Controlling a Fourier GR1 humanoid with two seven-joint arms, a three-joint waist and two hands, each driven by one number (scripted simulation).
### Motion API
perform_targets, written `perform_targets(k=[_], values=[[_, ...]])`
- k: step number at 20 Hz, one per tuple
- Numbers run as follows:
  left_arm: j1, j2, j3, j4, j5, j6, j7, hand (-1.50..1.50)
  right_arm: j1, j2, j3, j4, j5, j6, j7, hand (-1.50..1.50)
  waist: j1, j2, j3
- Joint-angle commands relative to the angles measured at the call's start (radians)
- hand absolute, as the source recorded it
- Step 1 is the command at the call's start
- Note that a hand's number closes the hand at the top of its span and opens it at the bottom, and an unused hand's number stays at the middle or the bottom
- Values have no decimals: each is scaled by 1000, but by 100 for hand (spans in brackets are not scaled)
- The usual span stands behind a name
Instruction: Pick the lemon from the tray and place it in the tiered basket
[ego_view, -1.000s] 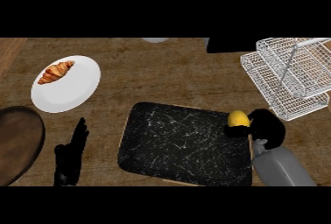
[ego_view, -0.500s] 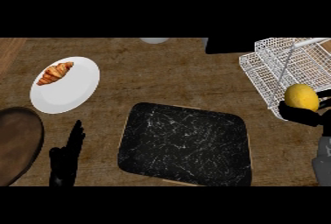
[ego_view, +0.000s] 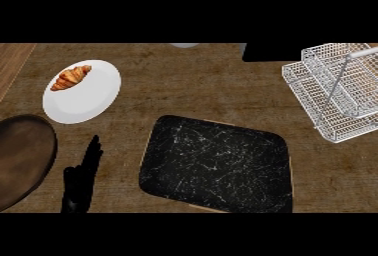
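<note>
The black marbled tray (ego_view: 214, 165) lies in the lower middle of the counter with nothing on it. At the upper right stands the white wire tiered basket (ego_view: 325, 107), and no lemon shows inside its tiers. The lemon is nowhere in view. My left hand (ego_view: 81, 175) rests at the lower left beside the tray, fingers straight and pointing up, holding nothing. My right hand is out of the picture.
A white plate (ego_view: 92, 100) with a croissant (ego_view: 71, 77) sits at the upper left. A large brown round board (ego_view: 22, 155) fills the left edge. A dark block (ego_view: 269, 52) and a pale object (ego_view: 184, 45) lie along the far edge.
My right hand lifted the lemon from the tray's right edge up beside the basket, then left the view with it. The left hand has barely shifted.
</note>
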Motion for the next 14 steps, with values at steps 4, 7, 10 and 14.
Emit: perform_targets(k=[4,7,10,14], values=[[-19,-51,-48,-5,-39,26,12,0,-187,-28,-89,1,-16,270,217,150,29,7,1],[-60,-8,4,29,-4,-28,10,0,-241,-32,-143,132,2,230,151,150,37,12,2],[-51,-33,-8,62,-14,-25,-31,0,-314,-38,-177,271,25,200,107,150,45,16,2],[-23,29,28,-5,21,-79,3,0,-400,-69,-233,356,0,242,57,150,45,11,3]])
